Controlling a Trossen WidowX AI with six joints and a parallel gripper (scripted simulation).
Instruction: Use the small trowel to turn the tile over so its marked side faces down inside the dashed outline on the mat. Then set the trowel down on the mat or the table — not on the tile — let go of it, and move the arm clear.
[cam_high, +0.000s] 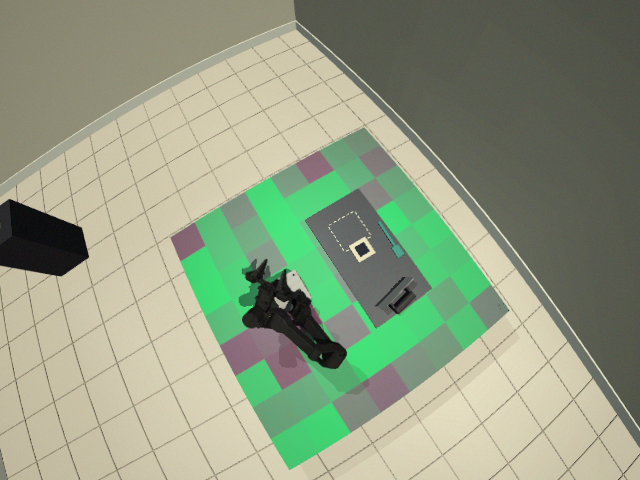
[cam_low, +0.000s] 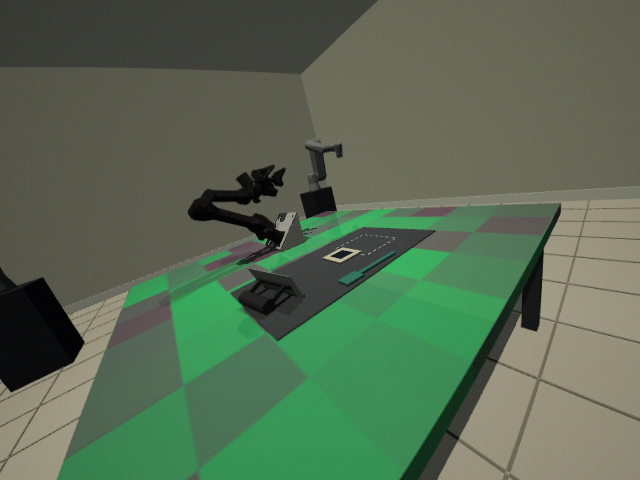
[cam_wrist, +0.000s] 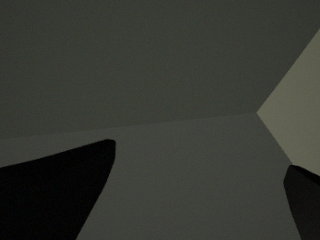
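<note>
The tile (cam_high: 362, 249) (cam_low: 341, 254), a cream square with a dark square on its upper face, lies flat on the dark mat (cam_high: 369, 289) (cam_low: 310, 312). It is beside the dashed outline (cam_high: 354, 211) (cam_low: 395, 238), close to one corner. The teal trowel (cam_high: 397, 251) (cam_low: 352, 277) lies flat along the mat's long edge, near the tile but apart from it. My gripper (cam_high: 275, 265) (cam_low: 278, 167) is open and raised near the arm's base, away from the mat. The wrist view shows its spread fingers (cam_wrist: 201, 155) with only walls and ceiling beyond.
A tilted grey plate on a black support (cam_high: 402, 300) (cam_low: 258, 302) stands at one end of the mat. A pale wedge-shaped block (cam_high: 296, 283) (cam_low: 292, 235) stands beside the arm's base. Another arm (cam_low: 317, 162) stands on a black pedestal beyond the table.
</note>
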